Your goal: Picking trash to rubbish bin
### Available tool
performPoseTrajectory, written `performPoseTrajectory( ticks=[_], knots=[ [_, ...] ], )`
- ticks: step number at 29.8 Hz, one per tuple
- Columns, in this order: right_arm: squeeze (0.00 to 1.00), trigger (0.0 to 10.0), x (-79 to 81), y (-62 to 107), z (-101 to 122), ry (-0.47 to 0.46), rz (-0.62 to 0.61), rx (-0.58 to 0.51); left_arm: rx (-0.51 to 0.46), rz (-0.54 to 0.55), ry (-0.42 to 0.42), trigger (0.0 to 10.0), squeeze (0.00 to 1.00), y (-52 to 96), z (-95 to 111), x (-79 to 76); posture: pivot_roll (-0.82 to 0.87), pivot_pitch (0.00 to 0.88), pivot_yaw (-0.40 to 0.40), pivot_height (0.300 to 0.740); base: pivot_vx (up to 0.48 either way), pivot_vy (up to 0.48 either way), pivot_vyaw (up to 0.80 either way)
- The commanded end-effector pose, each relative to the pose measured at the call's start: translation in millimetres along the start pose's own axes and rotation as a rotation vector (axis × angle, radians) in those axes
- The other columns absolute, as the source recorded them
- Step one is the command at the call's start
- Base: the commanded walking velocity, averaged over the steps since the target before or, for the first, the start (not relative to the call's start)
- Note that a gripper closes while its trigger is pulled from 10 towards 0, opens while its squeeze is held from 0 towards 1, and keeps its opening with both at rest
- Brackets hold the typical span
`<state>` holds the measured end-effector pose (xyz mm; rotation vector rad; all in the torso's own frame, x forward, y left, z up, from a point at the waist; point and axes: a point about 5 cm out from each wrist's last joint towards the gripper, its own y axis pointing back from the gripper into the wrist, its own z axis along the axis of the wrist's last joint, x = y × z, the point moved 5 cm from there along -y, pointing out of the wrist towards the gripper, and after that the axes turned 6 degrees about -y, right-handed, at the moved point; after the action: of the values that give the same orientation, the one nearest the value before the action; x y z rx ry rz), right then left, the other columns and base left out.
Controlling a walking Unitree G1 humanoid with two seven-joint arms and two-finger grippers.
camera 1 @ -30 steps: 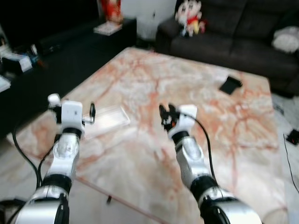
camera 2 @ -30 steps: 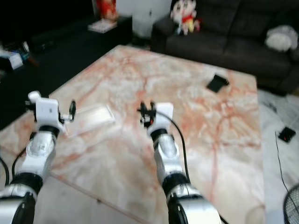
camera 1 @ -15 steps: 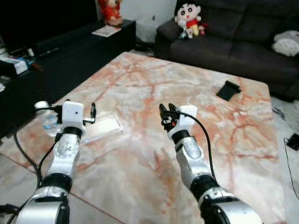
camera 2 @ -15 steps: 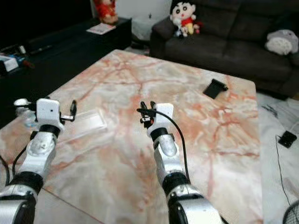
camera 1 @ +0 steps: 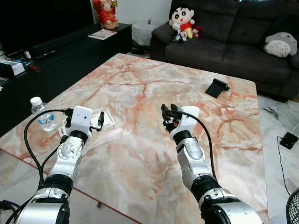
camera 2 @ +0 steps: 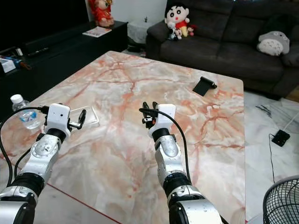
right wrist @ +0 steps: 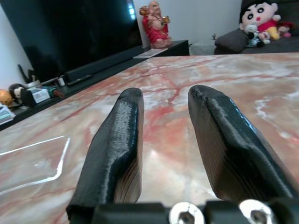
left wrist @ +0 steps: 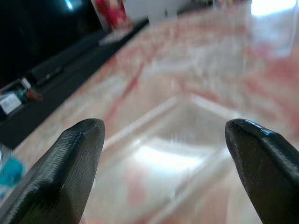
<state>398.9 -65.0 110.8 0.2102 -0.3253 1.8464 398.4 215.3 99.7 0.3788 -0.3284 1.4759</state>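
A flat clear plastic tray (camera 1: 106, 117) lies on the marble table (camera 1: 154, 93) near its left edge. My left gripper (camera 1: 85, 122) hovers at the tray's near end, fingers (left wrist: 70, 163) wide open, with the tray (left wrist: 173, 149) lying between and beyond them. A small water bottle (camera 1: 41, 113) with a white cap stands just left of that gripper at the table's edge. My right gripper (camera 1: 168, 112) is held up over the middle of the table, its fingers (right wrist: 121, 140) a narrow gap apart with nothing in them.
A black folded object (camera 1: 217, 87) lies at the table's far right. A dark sofa (camera 1: 233, 42) with plush toys stands beyond, and a dark TV console (camera 1: 56, 51) runs along the left. A fan (camera 2: 281, 205) and a small black device (camera 1: 289, 139) are on the floor to the right.
The whole view has shifted, bringing the bottle and more of the table into sight. The clear tray now lies right at my left gripper. Both arms have moved and sunk a little.
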Motion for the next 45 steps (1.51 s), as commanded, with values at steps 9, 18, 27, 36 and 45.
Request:
performPoseTrajectory(
  ticks=[9, 18, 27, 36, 45],
  knots=[
    [0.0, 10.0, 2.4, -2.3, 3, 0.0, 0.006, -0.009, 0.06, -0.01, -0.058, 10.0, 0.0, -1.9, -7, 7.8, 0.07, 0.0, -0.041, 0.74, 0.0, 0.0, 0.0],
    [0.0, 10.0, 4.0, -2.3, 3, 0.002, 0.014, -0.007, 0.028, -0.085, 0.069, 10.0, 0.0, -7.8, 3, 3.1, 0.07, 0.0, -0.043, 0.74, 0.0, 0.0, 0.0],
    [0.0, 10.0, 2.4, -1.7, 3, 0.009, 0.015, -0.005, 0.02, -0.147, 0.155, 10.0, 0.0, -9.4, 7, 8.8, 0.07, 0.0, -0.048, 0.74, 0.0, 0.0, 0.0],
    [0.0, 10.0, 4.2, -2.4, 3, 0.013, 0.023, -0.002, 0.097, -0.152, 0.242, 10.0, 0.0, -2.3, -13, 15.8, 0.07, 0.0, -0.052, 0.74, 0.0, 0.0, 0.0],
    [0.0, 10.0, 4.5, -2.2, 3, 0.015, 0.028, 0.0, 0.159, -0.169, 0.306, 10.0, 0.0, 4.2, -28, 10.9, 0.07, 0.0, -0.057, 0.74, 0.0, 0.0, 0.0]
  ],
)
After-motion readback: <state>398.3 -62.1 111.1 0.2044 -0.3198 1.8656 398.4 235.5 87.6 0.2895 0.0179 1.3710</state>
